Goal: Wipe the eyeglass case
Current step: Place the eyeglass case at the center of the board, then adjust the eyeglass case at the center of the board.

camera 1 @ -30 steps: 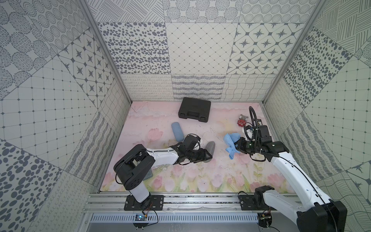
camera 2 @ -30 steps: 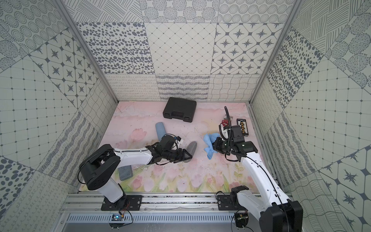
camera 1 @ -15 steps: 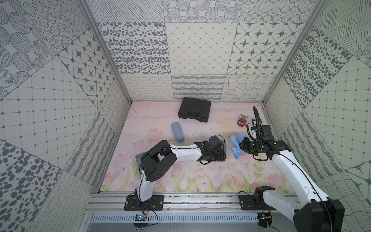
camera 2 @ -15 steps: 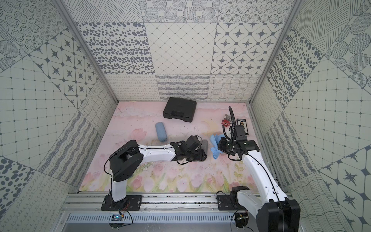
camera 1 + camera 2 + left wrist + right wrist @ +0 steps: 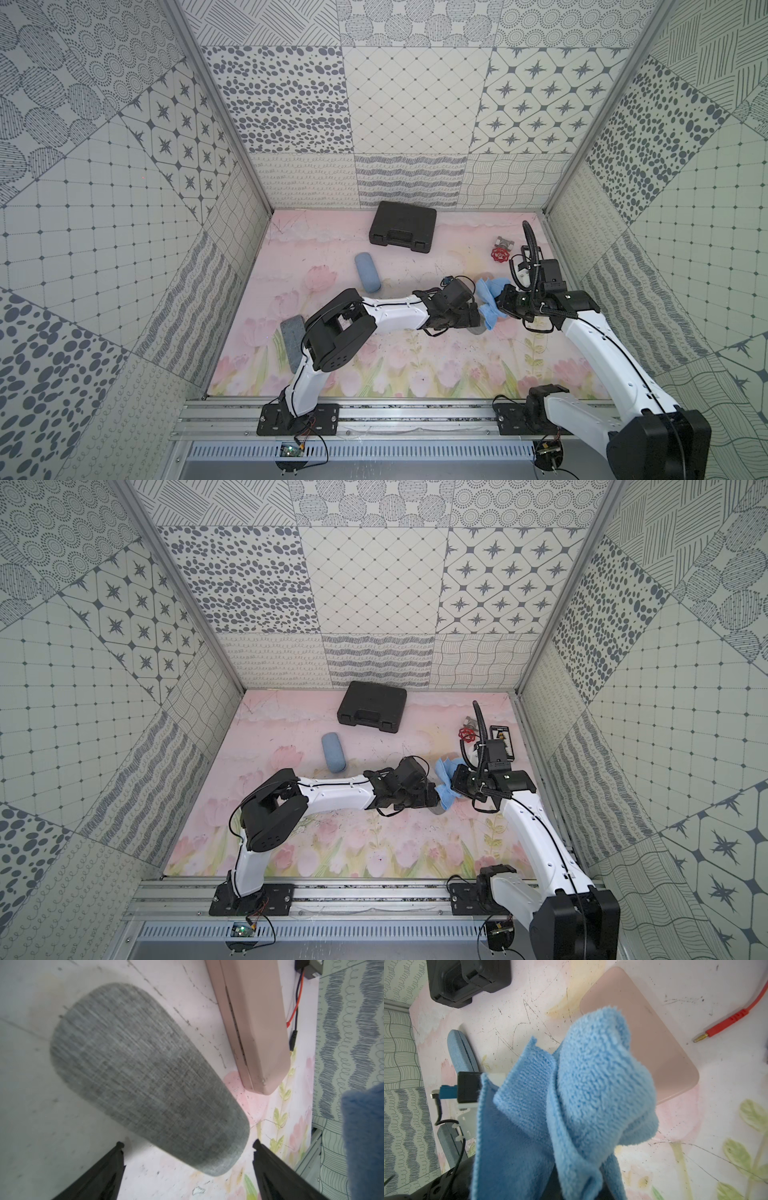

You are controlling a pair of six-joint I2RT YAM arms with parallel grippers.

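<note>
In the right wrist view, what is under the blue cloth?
A pink case lies on the table there, one corner covered by the blue cloth. Whether they touch cannot be told; anything beneath the folds is hidden.

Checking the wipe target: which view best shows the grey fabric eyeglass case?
Left wrist view: the grey fabric eyeglass case fills the frame, its end inside the open left gripper. Both top views show only a sliver beside that gripper. In the right wrist view, the blue microfibre cloth seems to hide it.

The flowered tabletop carries a black case and a blue eyeglass case. A grey eyeglass case lies beside a pink case.
</note>
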